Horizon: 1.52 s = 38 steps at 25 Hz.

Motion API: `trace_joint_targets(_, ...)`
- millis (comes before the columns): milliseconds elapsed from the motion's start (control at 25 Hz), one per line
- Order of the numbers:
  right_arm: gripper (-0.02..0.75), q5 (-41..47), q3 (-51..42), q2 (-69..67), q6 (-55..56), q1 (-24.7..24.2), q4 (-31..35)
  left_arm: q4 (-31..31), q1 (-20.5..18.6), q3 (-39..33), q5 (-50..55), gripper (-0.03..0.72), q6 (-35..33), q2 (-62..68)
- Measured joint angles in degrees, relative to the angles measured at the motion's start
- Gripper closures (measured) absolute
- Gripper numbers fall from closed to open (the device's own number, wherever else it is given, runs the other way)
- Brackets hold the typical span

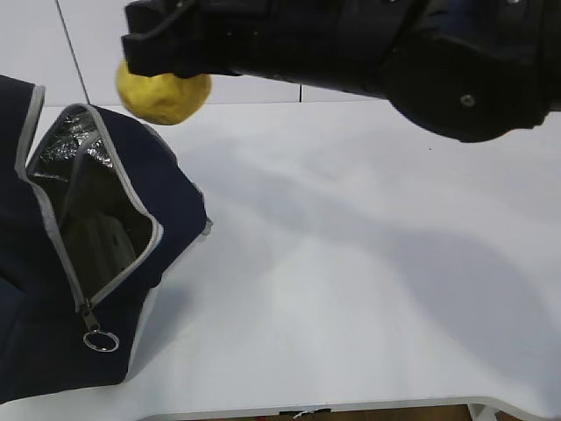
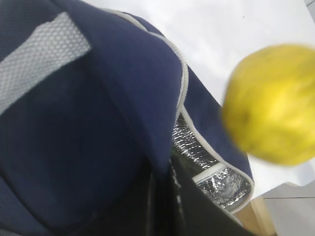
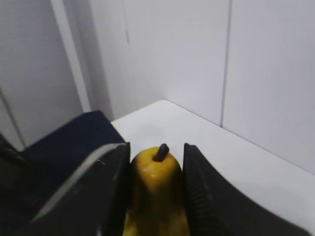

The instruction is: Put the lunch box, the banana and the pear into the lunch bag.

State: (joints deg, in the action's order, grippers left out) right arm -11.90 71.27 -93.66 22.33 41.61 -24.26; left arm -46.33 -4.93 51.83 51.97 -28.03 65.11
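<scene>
At left of white bench [image 1: 351,263]: lunch bag [image 1: 96,289] lies unzipped, foil lining showing. Left end effector out of sight, closed. Above bag's far edge: pear [image 1: 166,95] hangs in air, clamped between right end effector [image 3: 156,191] fingers [image 3: 110,187], stem up. Right arm spans top of exterior view.

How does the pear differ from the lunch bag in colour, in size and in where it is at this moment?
Colour: the pear is golden yellow, while the lunch bag is navy blue with grey trim and silver lining.
Size: the pear is small; the lunch bag is much larger.
Place: the pear hangs in the air, clamped in the right gripper, while the lunch bag rests on the table with its zipper open.
The two do not touch.
</scene>
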Motion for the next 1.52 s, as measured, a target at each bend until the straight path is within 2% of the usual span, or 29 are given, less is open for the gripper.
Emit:
trace_joint_targets(200,0.468,-8.4,0.0,-3.3,2.5,2.8,-6.5,-0.7,0.0,0.0,0.0,0.702,-0.2,0.0)
trace_joint_targets(720,0.468,-21.3,0.1,-15.3,3.5,3.7,-8.2,-2.3,0.0,0.0,1.1,0.702,-1.7,0.0)
trace_joint_targets(1040,0.463,-22.1,5.2,-20.2,3.1,3.7,-8.3,-2.3,0.0,0.0,1.8,0.702,-1.9,0.0)
trace_joint_targets(1280,0.342,-22.0,6.2,-20.4,3.1,3.7,-8.3,-2.3,-0.1,0.0,1.9,0.702,-2.3,0.0)
trace_joint_targets(1520,0.32,-21.0,6.2,-20.4,3.1,3.7,-8.3,-2.3,-0.1,0.0,2.1,0.702,-2.4,0.0)
